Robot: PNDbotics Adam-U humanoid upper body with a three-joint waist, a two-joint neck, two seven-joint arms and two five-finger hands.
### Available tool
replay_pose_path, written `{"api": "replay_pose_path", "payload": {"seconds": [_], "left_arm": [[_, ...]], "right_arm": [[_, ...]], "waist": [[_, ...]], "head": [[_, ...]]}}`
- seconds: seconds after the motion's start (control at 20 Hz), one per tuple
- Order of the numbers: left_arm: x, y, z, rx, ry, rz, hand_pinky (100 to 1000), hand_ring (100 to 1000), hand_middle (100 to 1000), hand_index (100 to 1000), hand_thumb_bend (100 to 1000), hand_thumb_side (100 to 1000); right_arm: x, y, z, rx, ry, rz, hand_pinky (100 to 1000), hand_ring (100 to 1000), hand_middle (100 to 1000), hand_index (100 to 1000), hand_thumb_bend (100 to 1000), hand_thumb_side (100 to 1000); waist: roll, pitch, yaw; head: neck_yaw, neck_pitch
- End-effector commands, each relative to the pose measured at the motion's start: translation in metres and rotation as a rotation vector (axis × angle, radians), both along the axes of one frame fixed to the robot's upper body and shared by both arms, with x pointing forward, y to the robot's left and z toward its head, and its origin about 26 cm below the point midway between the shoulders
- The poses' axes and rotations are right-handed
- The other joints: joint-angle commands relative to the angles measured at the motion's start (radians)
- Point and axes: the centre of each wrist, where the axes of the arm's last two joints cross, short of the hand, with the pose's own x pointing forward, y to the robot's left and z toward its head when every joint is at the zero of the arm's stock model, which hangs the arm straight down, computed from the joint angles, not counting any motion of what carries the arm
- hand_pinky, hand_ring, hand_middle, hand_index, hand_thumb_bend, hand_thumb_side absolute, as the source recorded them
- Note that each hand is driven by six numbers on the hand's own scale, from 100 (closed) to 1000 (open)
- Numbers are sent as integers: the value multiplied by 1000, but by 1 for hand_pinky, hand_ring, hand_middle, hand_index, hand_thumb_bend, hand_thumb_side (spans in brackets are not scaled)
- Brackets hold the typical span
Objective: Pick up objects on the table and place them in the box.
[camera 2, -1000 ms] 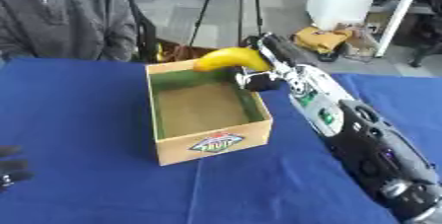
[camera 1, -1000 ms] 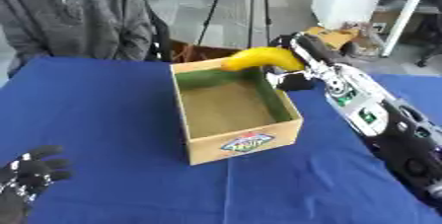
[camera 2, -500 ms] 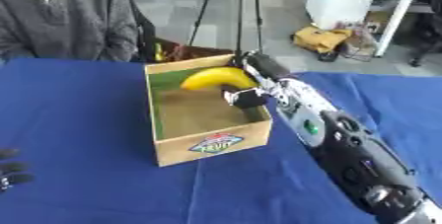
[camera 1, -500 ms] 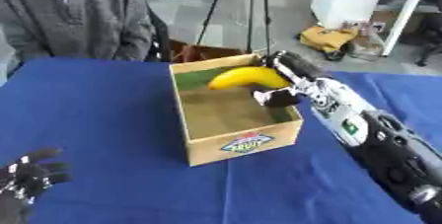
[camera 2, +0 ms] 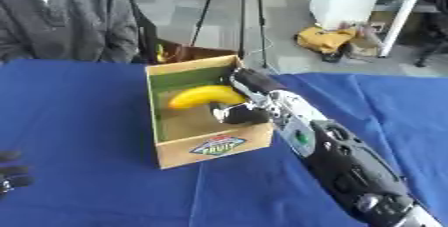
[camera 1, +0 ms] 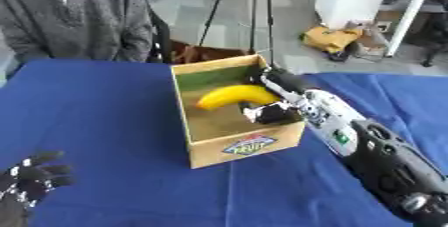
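Note:
A yellow banana [camera 1: 233, 96] hangs inside the open cardboard fruit box [camera 1: 249, 145], a little above its floor, tilted with one end up. My right hand [camera 1: 275, 111] reaches over the box's right wall, fingers and thumb curled round the banana's right end. My left hand [camera 1: 31, 183] hovers over the lower left corner of the blue table, fingers spread and relaxed, holding nothing.
The box stands mid-table on a blue cloth [camera 1: 105, 121]. My right forearm [camera 1: 376, 156] crosses the table's right side. A person in a grey sweater [camera 1: 79, 16] sits at the far edge. A tripod [camera 1: 254, 6] stands behind the table.
My right hand has carried the banana from above the box's far right corner down into the box. The camera view has hardly changed. The left hand stays put.

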Motion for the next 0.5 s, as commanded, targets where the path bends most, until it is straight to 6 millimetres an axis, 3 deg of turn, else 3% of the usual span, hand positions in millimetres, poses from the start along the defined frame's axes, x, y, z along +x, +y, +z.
{"api": "replay_pose_path", "payload": {"seconds": [0.05,0.3,0.5], "left_arm": [[0,-2,11,-5,-38,-10,721,720,737,557,322,955],[0,-2,11,-5,-37,-8,721,720,736,557,323,953],[0,-1,10,-5,-35,-7,721,720,736,557,324,952]], "right_arm": [[1,0,4,-31,35,29,673,680,660,778,236,511],[0,1,2,-67,125,97,786,825,850,878,397,606],[-2,2,9,-69,120,113,819,866,897,897,461,644]], "waist": [[5,-16,-4],[5,-19,-11],[4,-24,-17]], "head": [[-1,-9],[2,-9],[3,-8]]}}
